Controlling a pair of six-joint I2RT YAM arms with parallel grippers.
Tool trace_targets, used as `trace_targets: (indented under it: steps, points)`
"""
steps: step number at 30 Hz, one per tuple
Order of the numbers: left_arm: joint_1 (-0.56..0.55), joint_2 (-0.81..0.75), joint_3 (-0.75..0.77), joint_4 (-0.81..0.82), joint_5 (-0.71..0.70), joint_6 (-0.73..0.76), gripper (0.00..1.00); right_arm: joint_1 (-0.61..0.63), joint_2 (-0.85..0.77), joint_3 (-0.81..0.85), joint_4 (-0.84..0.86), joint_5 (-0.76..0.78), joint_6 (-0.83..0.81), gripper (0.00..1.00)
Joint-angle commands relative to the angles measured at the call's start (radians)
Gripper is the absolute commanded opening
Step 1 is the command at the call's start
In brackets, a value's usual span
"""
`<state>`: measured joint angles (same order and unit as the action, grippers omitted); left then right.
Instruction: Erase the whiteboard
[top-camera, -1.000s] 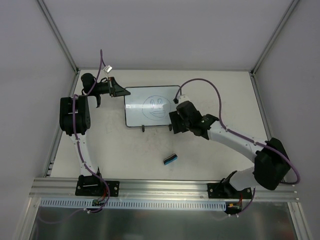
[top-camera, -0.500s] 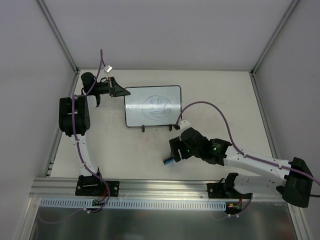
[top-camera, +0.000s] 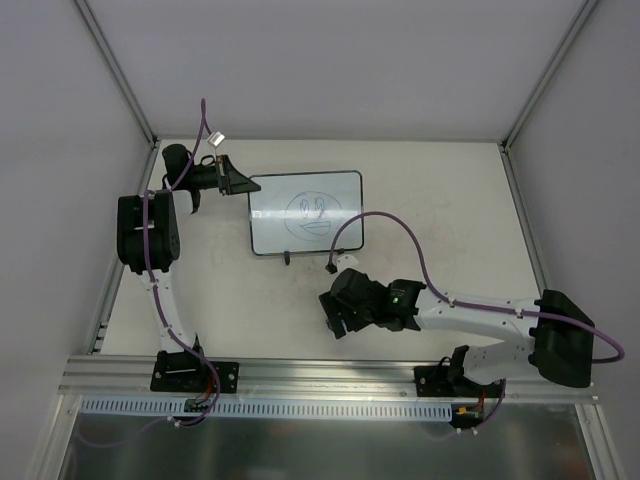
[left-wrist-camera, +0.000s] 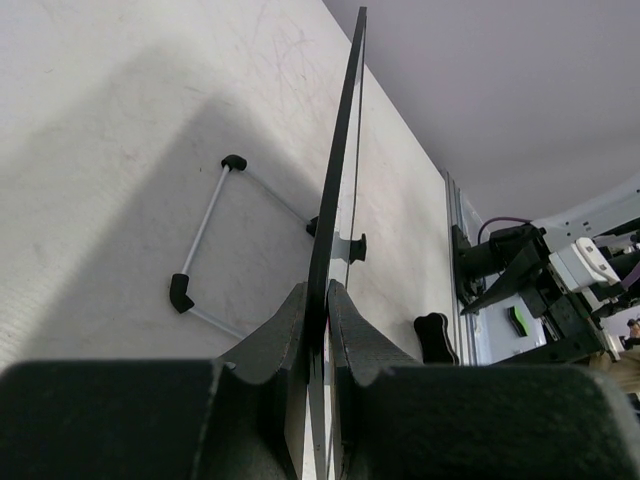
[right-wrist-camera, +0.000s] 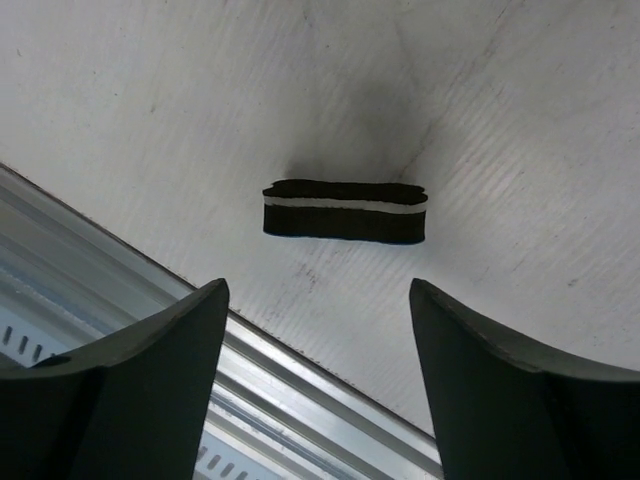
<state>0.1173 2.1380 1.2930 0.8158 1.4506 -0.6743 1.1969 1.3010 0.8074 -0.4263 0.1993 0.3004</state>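
Observation:
The whiteboard (top-camera: 305, 213) stands upright on its black feet at the back middle of the table, with a smiley face drawn on it. My left gripper (top-camera: 240, 184) is shut on its left edge; in the left wrist view the board (left-wrist-camera: 340, 190) runs edge-on between the closed fingers of that gripper (left-wrist-camera: 327, 300). My right gripper (top-camera: 336, 318) is open near the table's front edge. In the right wrist view the eraser (right-wrist-camera: 345, 211) lies flat on the table just ahead of that open gripper (right-wrist-camera: 315, 290), untouched. The gripper hides the eraser in the top view.
An aluminium rail (top-camera: 330, 375) runs along the table's front edge, close under the right gripper, and also shows in the right wrist view (right-wrist-camera: 300, 380). Grey walls enclose the table on three sides. The board's wire stand (left-wrist-camera: 205, 230) sticks out behind it.
My right arm has swung from the whiteboard's lower right corner toward the front of the table and now hovers over the eraser. The left gripper and the board have not moved.

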Motion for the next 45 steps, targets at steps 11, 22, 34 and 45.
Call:
trace_targets:
  steps: [11, 22, 34, 45]
  points:
    - [-0.015, -0.053, -0.001, -0.006, -0.009, 0.101, 0.00, -0.002, -0.092, -0.079, 0.076, -0.018, 0.425, 0.71]
    - [-0.016, -0.059, 0.000, -0.027, -0.012, 0.122, 0.00, -0.003, -0.068, -0.149, 0.115, 0.132, 0.641, 0.62]
    - [-0.016, -0.066, -0.001, -0.033, -0.013, 0.130, 0.00, -0.008, -0.100, -0.123, 0.051, 0.273, 0.836, 0.99]
    - [-0.019, -0.069, -0.003, -0.040, -0.012, 0.139, 0.00, 0.000, 0.012, 0.139, -0.310, 0.325, 0.983, 0.99]
